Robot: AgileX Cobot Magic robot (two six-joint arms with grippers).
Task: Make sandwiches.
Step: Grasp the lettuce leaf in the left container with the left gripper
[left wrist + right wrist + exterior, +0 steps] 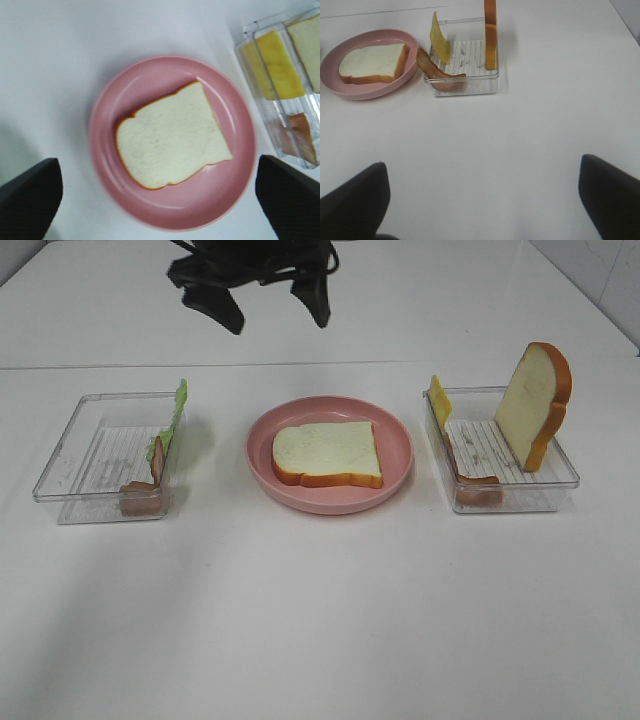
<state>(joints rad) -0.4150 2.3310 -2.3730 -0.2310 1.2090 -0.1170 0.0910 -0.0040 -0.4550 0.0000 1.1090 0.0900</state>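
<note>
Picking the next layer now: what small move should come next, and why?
Probably swing the open left gripper toward the lettuce in the left tray: the bread slice on the pink plate is bare, and that gripper holds nothing.

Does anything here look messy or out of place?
Only slightly: a bacon strip hangs askew over the rim of the right tray, on the side nearest the pink plate. Nothing looks spilled or damaged.

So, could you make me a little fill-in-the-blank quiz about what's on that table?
1. The flat bread slice lies on the ____ plate.
2. The lettuce leans in the tray on the ____ of the high view.
3. The other bread slice stands ____ in the right-hand tray.
Missing words: pink; left; upright.
</note>
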